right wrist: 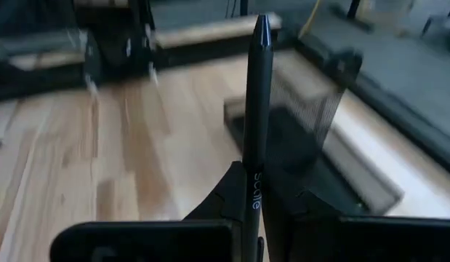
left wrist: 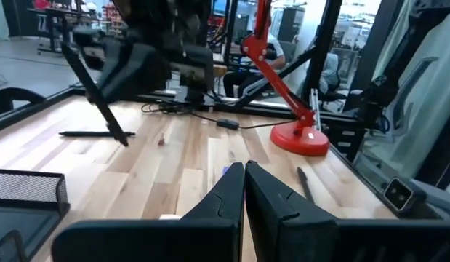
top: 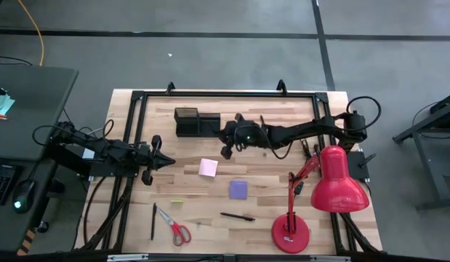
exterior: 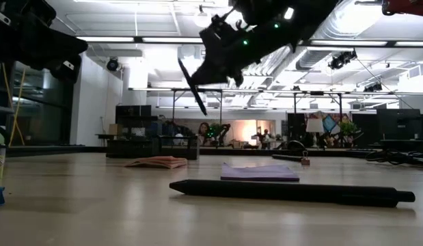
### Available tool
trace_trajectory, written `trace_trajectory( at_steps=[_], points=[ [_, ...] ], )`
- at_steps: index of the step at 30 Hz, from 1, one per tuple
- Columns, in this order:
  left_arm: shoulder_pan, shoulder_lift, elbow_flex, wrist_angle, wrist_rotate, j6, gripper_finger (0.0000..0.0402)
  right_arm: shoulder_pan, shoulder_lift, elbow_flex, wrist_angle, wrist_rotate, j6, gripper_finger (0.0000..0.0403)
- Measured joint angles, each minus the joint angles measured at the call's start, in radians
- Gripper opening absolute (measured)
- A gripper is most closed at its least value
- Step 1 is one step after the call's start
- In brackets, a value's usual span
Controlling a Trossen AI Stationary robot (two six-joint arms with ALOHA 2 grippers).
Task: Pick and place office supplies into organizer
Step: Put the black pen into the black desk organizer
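Observation:
My right gripper (top: 226,145) hangs above the table just right of the black mesh organizer (top: 195,121), shut on a thin dark pen (right wrist: 257,102). The low view shows that pen (exterior: 193,87) slanting in the air. My left gripper (top: 166,161) waits shut and empty at the table's left. Flat on the wood lie a pink note pad (top: 208,167), a purple pad (top: 238,189), red-handled scissors (top: 175,227), two more pens (top: 237,216) (top: 153,220) and a tiny yellowish piece (top: 177,200). My right gripper pinches the pen's barrel (right wrist: 254,191) between its two fingers. The pen lies across the fingers and sticks out above and below them. It is lifted clear of the table and tilted, its lower end (exterior: 204,109) free in the air.
A big red desk lamp (top: 330,182) stands at the near right, its base (top: 290,234) by the front edge. A black metal frame (top: 225,94) runs round the table's edges. Bare wood lies between the pads and the organizer.

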Motion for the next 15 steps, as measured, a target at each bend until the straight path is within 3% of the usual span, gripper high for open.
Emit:
trace_trajectory(
  at_steps=[15],
  points=[
    [0.0,0.0,0.0,-0.002,0.004,0.015,0.0001,-0.124,0.169,0.001,0.521,-0.1,-0.073,0.0006]
  ],
)
